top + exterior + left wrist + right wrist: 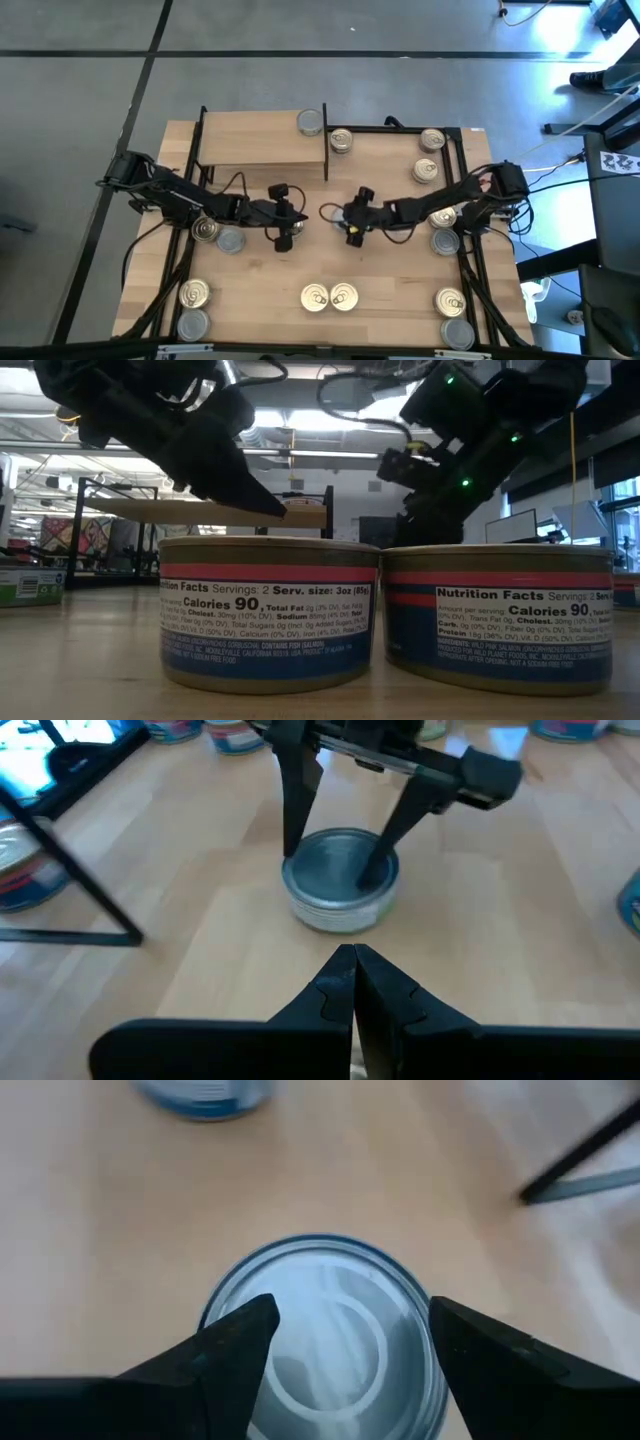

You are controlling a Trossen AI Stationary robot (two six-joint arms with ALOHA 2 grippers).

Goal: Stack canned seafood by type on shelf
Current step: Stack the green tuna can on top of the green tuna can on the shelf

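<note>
Done so far: 1 grey-top tin (311,122) sits on the shelf (250,140), at its edge. Nothing is stacked yet.
Left to do: nearly all. The other tins of canned seafood sit on the table (390,270), gold & grey mixed up.
Step now (my guess): picking up tin no. 2.
R hand: right gripper (352,230) is mid-table, fingers spread wide over a grey tin (320,1280). That tin sits on the table. One finger is each side of it; can't tell if they squeeze it yet.
L hand: left gripper (283,232) is near the R one, fingers (335,995) pressed tight together, holding nothing.
Gold-lid tins: 9. 1 just beside the shelf (341,141), 2 at the far right (432,140), 1 partly under the R arm (443,215), 1 by the L arm (205,230), 1 front left (194,293), 2 touching at front mid (315,297), 1 front right (450,300).
Grey-top tins: 6. 1 on the shelf, 1 under the R hand, 1 mid-left (230,240), 1 mid-right (446,241), 1 front left corner (192,324), 1 front right corner (458,333).
Total: 15 tins, approx.
Shelves: 1.
</note>
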